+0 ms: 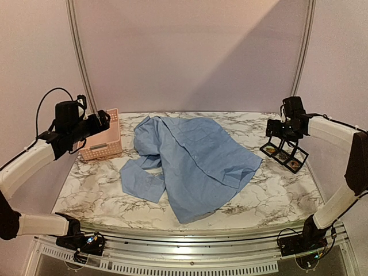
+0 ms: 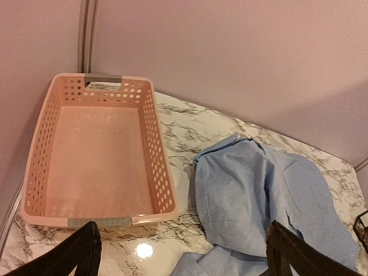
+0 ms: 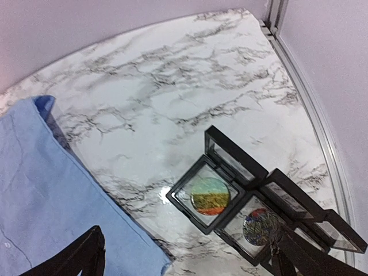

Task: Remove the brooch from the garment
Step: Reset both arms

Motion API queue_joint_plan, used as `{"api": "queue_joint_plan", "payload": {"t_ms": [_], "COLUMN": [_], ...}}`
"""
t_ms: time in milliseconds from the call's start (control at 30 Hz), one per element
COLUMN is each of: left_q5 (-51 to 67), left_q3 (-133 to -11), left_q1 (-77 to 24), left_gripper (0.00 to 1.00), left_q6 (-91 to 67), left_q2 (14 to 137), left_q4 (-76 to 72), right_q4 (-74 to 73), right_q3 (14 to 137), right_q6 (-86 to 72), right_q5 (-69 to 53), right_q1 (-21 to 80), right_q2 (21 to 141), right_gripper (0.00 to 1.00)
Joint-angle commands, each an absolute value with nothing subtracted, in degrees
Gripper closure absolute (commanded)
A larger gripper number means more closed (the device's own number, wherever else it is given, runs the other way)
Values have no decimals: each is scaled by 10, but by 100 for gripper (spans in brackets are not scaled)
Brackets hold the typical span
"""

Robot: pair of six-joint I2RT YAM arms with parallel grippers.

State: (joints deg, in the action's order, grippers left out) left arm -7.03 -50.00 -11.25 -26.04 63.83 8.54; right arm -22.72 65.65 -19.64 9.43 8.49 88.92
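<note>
I have both grippers spread wide, holding nothing: the left gripper (image 2: 184,256) near one pink basket (image 2: 161,172), the right gripper (image 3: 187,261) by three black display cases (image 3: 236,156), each showing a round colourful disc (image 3: 208,195). One blue shirt (image 1: 190,161) lies crumpled mid-table (image 1: 276,190), between basket and cases.

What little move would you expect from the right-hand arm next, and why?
Probably lift the right gripper up and away. Its jaws stand open and empty above the black cases, three round colourful pieces lie inside them, and no brooch shows on the shirt, so nothing seems left to grasp.
</note>
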Motion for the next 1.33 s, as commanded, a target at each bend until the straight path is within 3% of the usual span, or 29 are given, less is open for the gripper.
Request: {"api": "queue_joint_plan", "payload": {"t_ms": [0,133,467,700,1300], "left_q5": [-117,-143,-202,-233,-242], "left_q3": [-446,-416,-224,-127,-87], "left_q1": [-74,-41,-33,-42,-42], "left_gripper": [0,1,0,0,0], "left_q6": [-287,-262,-181,-148,-133], "left_q2": [628,633,515,477,462], "left_q4": [17,-3,-249,-310,-345], "right_q4": [-106,-18,247,408,509], "right_q3": [598,526,315,183,113], "right_q6": [-200,-203,-158,-131,-129], "right_q5": [8,-19,12,60,81], "right_q1": [50,21,19,19,19], "right_q2": [833,769,617,579,603], "right_gripper": [1,1,1,1,1]}}
